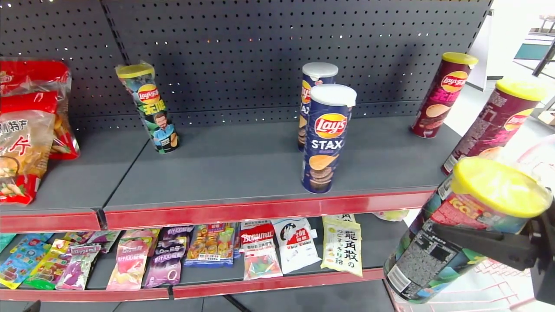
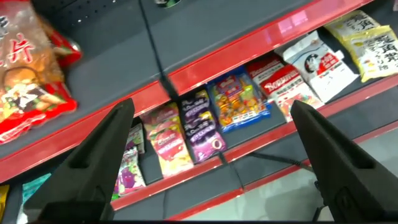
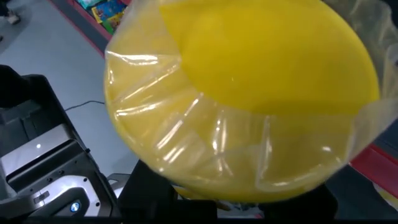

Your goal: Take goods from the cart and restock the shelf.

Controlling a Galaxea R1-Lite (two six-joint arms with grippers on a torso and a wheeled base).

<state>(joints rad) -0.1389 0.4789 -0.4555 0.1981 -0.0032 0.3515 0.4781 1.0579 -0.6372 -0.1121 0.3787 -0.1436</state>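
My right fingers [image 1: 481,245] pinch a yellow-lidded chip can [image 1: 416,260], tilted, just off the shelf's [image 1: 243,160] right end, over the cart [image 1: 490,290]. My left fingers [image 2: 99,155] are spread wide, facing candy bags [image 2: 199,124]. Bare shelf lies between the green can [image 1: 151,108] and two blue cans [image 1: 325,143].

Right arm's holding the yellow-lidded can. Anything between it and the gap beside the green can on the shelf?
Yes: two maroon yellow-lidded cans at the grey shelf's right end, nearest the held multicoloured can, then two blue white-lidded cans mid-shelf. Bare shelf lies beyond them.
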